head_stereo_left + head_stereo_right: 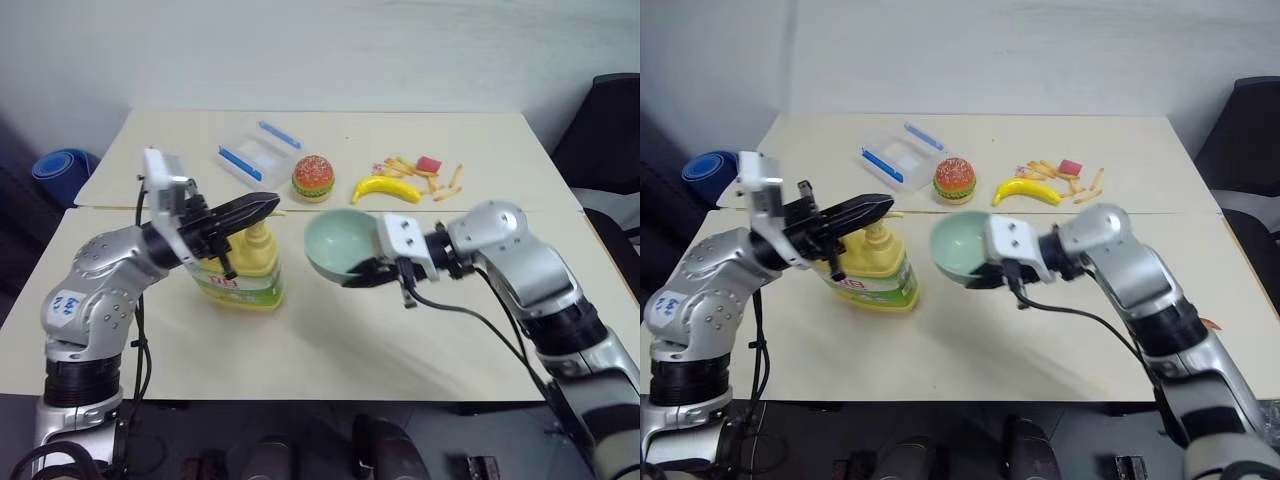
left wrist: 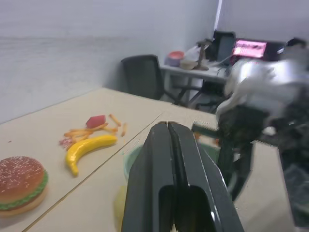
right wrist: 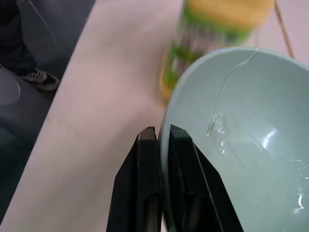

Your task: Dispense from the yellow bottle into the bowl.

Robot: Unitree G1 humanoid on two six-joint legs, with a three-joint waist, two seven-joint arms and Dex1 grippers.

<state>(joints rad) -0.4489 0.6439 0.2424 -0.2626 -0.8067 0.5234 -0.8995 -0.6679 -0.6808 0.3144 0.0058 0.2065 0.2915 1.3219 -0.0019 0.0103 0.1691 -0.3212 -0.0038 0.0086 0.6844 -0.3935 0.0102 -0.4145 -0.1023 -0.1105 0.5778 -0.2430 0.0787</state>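
The right gripper (image 3: 161,137) pinches the rim of the bowl (image 1: 340,243), one finger inside and one outside, and holds it tilted above the table (image 1: 400,340), just right of the bottle (image 1: 245,272), its mouth turned toward the bottle; a thin clear strand and a few drops lie inside it. The left gripper (image 1: 268,205), fingers pressed together on nothing, points toward the bowl from just above the pump top of the bottle, which stands upright on the table.
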